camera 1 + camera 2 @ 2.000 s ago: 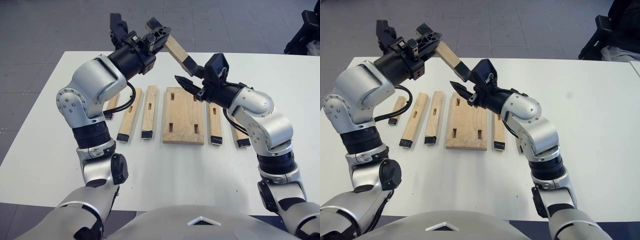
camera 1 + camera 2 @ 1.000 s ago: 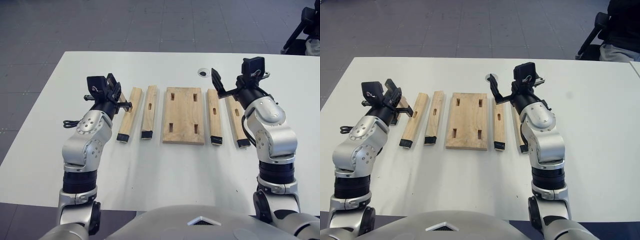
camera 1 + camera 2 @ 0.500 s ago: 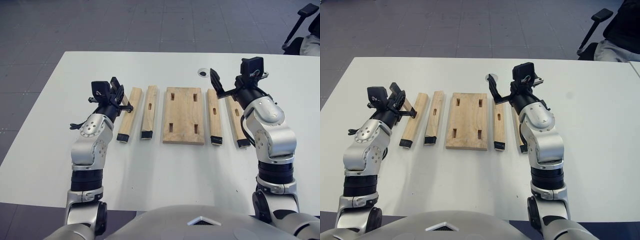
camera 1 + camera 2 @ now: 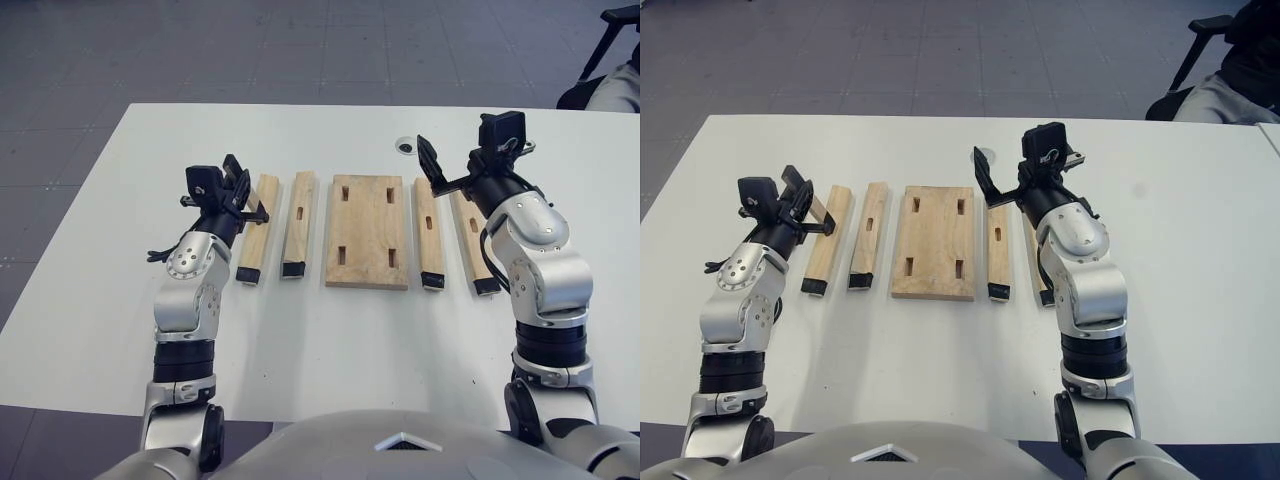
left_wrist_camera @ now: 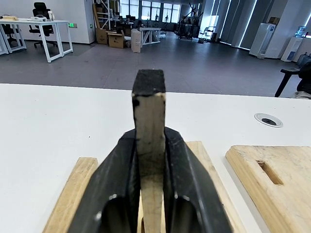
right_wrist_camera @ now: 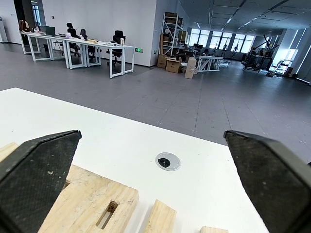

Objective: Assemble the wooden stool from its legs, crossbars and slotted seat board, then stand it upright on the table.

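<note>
The left arm has dropped from mid-air, the right still sits higher: left hand (image 4: 232,192) pinching a crossbar (image 5: 149,109), right hand (image 4: 462,160) spread; seat board (image 4: 366,232) bare, so assembly looks unstarted.

Seat board (image 4: 367,230) mid-table, two legs (image 4: 298,222) each side; right gripper (image 4: 452,175) fingers apart

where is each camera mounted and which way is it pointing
Left eye view: on the head, looking forward and down over the table at the seat board; both arms show.
Right eye view: beside it on the head, same scene, both arms again.
Left wrist view: on the left wrist, looking along the left gripper, shut on a short wooden bar.
Right wrist view: on the right wrist, looking out through the open right gripper at the cable hole.
Shared: both wrist views catch the cable hole and the room beyond.
</note>
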Controlling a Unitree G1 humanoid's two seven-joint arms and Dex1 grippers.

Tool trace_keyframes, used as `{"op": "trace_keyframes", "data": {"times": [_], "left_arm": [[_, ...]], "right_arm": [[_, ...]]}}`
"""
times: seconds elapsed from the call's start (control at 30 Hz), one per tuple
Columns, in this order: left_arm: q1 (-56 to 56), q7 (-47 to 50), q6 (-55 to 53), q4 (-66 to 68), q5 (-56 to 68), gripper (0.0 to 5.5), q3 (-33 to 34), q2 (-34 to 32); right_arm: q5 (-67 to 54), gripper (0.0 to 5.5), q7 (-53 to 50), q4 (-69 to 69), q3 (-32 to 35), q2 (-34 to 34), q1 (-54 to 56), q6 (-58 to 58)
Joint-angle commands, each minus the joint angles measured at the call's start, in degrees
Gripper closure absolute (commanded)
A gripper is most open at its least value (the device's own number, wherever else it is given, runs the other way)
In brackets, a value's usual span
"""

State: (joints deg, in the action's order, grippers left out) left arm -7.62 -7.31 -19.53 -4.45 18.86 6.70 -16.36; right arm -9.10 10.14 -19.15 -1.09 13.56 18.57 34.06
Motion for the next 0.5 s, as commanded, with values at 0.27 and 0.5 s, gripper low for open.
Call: {"op": "trace_keyframes", "data": {"times": [0.27,0.5], "left_arm": [[-0.9,0.3,-3.5,-2.3,0.0,5.08,2.1,0.1],[-3.7,0.6,-6.7,-6.0,0.5,5.08,3.2,0.3]], "right_arm": [[0.5,0.0,-0.4,-1.1,0.3,-0.2,0.5,0.8],[0.7,0.0,-0.7,-1.0,0.2,-0.5,0.5,0.8]]}}
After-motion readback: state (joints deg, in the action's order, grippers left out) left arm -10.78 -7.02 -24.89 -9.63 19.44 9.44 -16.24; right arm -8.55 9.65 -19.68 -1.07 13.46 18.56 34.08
